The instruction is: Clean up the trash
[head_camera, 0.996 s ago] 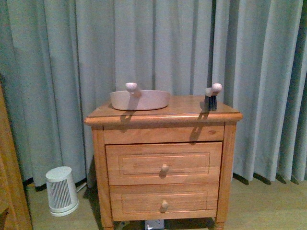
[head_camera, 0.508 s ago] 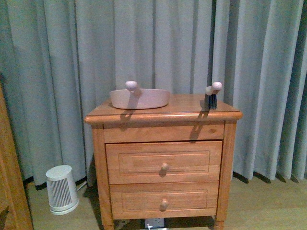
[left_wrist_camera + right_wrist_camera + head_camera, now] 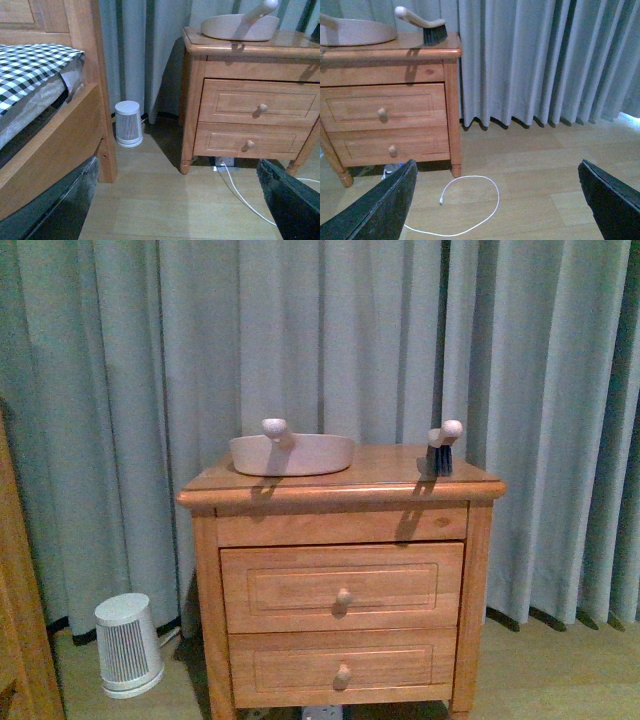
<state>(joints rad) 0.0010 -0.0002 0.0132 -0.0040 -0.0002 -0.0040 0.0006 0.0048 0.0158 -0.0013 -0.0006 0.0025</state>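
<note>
No trash shows clearly in any view. A pink dustpan (image 3: 292, 454) and a hand brush (image 3: 440, 450) with dark bristles lie on a wooden nightstand (image 3: 400, 530). The dustpan also shows in the left wrist view (image 3: 240, 27) and the brush in the right wrist view (image 3: 427, 27). My left gripper (image 3: 175, 210) is open and empty, high over the wooden floor in front of the nightstand. My right gripper (image 3: 495, 200) is open and empty over the floor, to the right of the nightstand. Neither arm shows in the front view.
A white cable (image 3: 498, 196) loops on the floor by the nightstand's right leg. A small white heater (image 3: 128, 643) stands left of the nightstand. A bed with checked bedding (image 3: 30, 75) and a wooden frame (image 3: 60, 135) is at the left. Grey curtains (image 3: 330, 340) hang behind.
The front view has shifted a little: the nightstand and the things on it now sit slightly lower in the picture. Nothing on the nightstand has moved.
</note>
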